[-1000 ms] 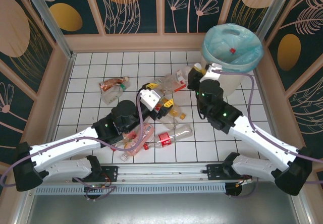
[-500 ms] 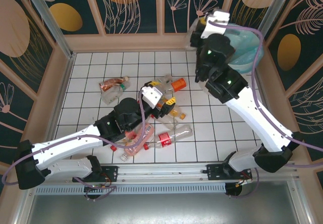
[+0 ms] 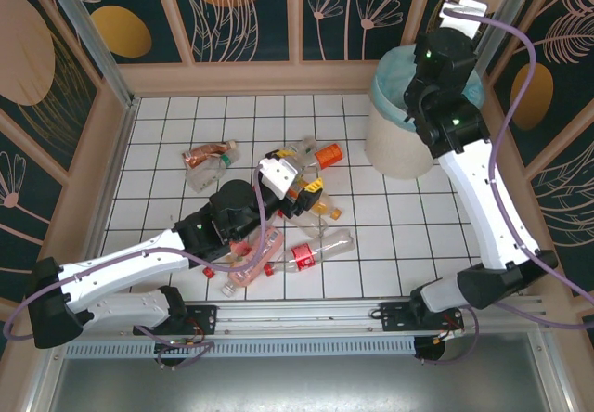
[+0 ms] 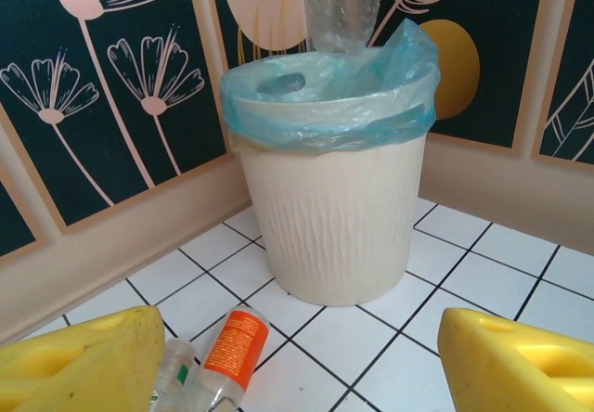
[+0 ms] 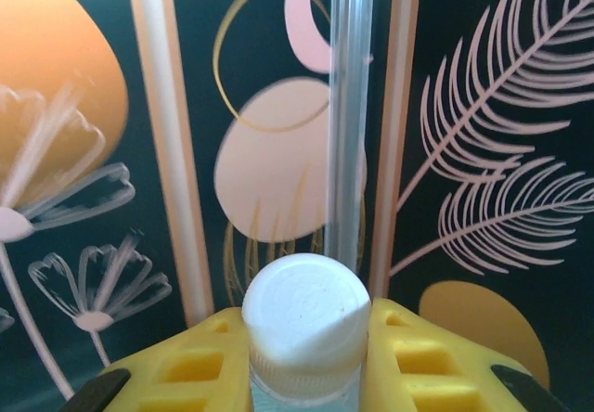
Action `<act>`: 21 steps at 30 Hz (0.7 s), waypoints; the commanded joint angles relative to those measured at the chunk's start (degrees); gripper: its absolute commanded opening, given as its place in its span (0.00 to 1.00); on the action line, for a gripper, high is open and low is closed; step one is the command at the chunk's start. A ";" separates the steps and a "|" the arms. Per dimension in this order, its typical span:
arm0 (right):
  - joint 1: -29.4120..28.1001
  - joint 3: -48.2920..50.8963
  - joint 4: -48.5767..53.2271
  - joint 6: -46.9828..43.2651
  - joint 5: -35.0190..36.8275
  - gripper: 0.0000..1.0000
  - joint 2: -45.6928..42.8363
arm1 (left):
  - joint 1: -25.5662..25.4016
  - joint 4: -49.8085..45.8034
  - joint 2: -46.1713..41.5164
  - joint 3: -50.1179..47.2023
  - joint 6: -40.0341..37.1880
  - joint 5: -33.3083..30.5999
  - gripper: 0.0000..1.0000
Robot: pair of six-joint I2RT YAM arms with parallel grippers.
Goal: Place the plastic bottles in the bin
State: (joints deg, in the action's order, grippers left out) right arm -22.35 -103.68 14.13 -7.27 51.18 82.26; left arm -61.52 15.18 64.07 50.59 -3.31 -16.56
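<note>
Bottle (image 5: 306,324) is clamped in right gripper (image 5: 306,367), long axis vertical, directly above bin (image 4: 329,217); left gripper (image 4: 297,361) is spread open, empty.

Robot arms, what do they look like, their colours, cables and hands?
The left arm and right arm have white links, black joints and a purple cable looping alongside. The left hand and right hand have blocky yellow fingers.
</note>
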 commanded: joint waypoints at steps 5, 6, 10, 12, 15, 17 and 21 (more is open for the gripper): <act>6.12 3.40 12.10 12.12 -13.01 0.27 6.04 | -0.32 1.16 0.56 -0.53 1.41 0.79 0.78; 6.52 3.93 12.14 12.40 -13.74 0.27 6.94 | -0.28 1.16 0.60 -0.58 1.27 0.70 0.78; 7.73 7.08 11.05 13.21 -15.86 0.29 9.21 | -0.28 0.92 0.56 -1.00 1.46 0.30 0.78; 8.25 8.39 10.74 13.71 -16.73 0.30 10.28 | -0.32 0.98 0.53 -1.14 1.84 0.21 0.78; 9.18 10.34 10.38 14.44 -18.56 0.32 11.69 | -0.29 1.12 0.53 -1.64 2.28 -0.05 0.78; 9.89 11.92 9.51 14.67 -19.85 0.33 12.33 | -0.32 1.13 0.66 -1.93 2.49 -0.23 0.78; 11.92 14.78 7.95 15.66 -23.33 0.37 13.21 | -0.33 0.91 0.96 -2.06 2.68 -0.23 0.78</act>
State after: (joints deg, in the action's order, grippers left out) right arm -11.79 -90.43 24.40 6.42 30.89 94.72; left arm -61.52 15.18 64.58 49.21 -1.78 -16.58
